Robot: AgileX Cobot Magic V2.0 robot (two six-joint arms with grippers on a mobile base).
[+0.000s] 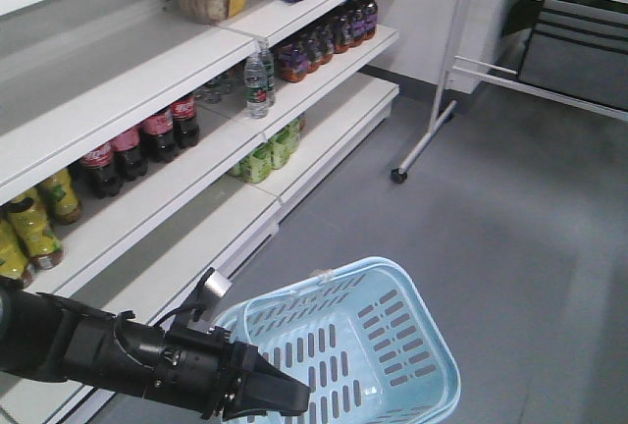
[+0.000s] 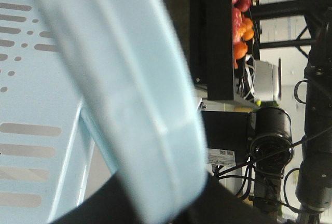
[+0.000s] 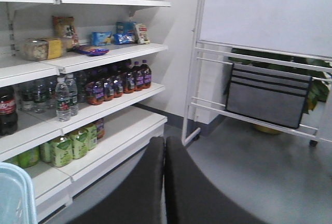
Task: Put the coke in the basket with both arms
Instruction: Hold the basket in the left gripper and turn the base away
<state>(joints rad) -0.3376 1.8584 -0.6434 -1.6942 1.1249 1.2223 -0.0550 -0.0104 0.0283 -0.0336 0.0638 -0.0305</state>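
The light blue basket [image 1: 373, 345] hangs low at the front, over the grey floor beside the shelves. My left gripper [image 1: 285, 397] reaches in from the left and meets the basket's near rim. In the left wrist view a pale blue handle strip [image 2: 140, 105] runs down between the dark jaws, so my left gripper [image 2: 171, 203] is shut on it, with the slotted basket wall [image 2: 31, 130] behind. My right gripper [image 3: 164, 146] is shut with nothing in it, fingertips pressed together, pointing at the shelves. A corner of the basket [image 3: 15, 193] shows at its lower left. The coke is in view on the shelves.
White shelves [image 1: 147, 90] along the left hold dark cola bottles [image 1: 147, 139], water bottles [image 1: 257, 80], green cartons [image 1: 265, 154] and snack boxes. A white wheeled whiteboard stand [image 1: 432, 120] is at the back right. Grey floor [image 1: 510, 208] lies between them.
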